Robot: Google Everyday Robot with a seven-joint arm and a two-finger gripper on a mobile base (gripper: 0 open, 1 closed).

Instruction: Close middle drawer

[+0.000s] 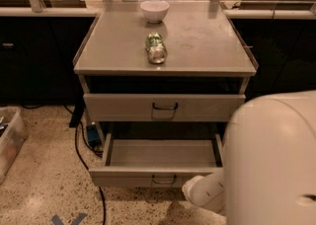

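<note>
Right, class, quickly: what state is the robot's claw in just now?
Claw: cannot be told; out of sight, only the white arm shows beside the open middle drawer.

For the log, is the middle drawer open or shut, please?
Open: the middle drawer juts out, empty interior showing.

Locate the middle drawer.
Camera view, lower centre: the middle drawer stands pulled open under the top drawer, the arm by its front-right corner.

Kitchen-ish: steel cab. (207, 41), counters (276, 14)
</note>
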